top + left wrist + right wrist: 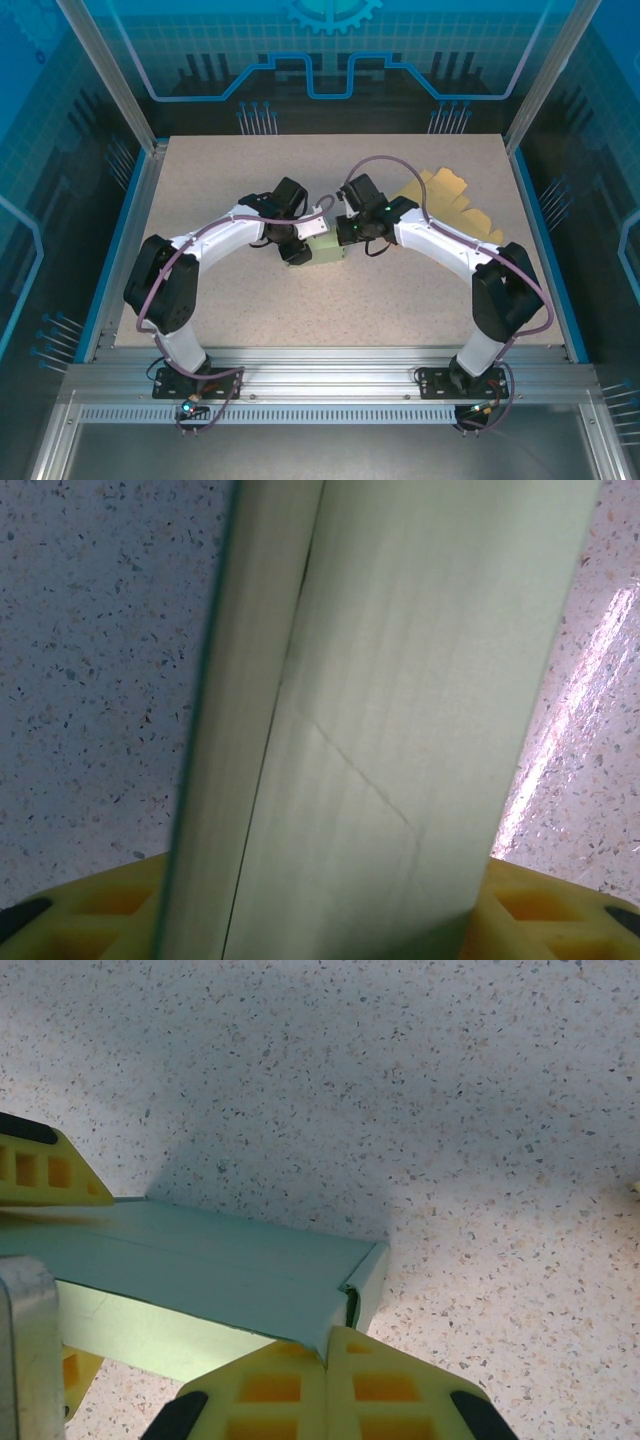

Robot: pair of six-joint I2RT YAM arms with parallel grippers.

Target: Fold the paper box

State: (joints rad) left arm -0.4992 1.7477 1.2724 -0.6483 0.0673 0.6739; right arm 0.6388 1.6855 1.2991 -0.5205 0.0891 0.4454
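The pale green paper box sits mid-table between both arms. My left gripper is around it from the left. In the left wrist view the box spans the whole gap between the yellow fingers, but that gripper is not yet shut on it. My right gripper meets the box from the right. In the right wrist view its pads are pressed together, and the corner of the box's top flap tapers into the seam, pinched by the gripper. The left gripper's yellow finger shows at the box's far end.
Flat yellow cut-out sheets lie at the back right of the speckled table. Blue rails and aluminium posts border the table. Bare tabletop lies beyond the box.
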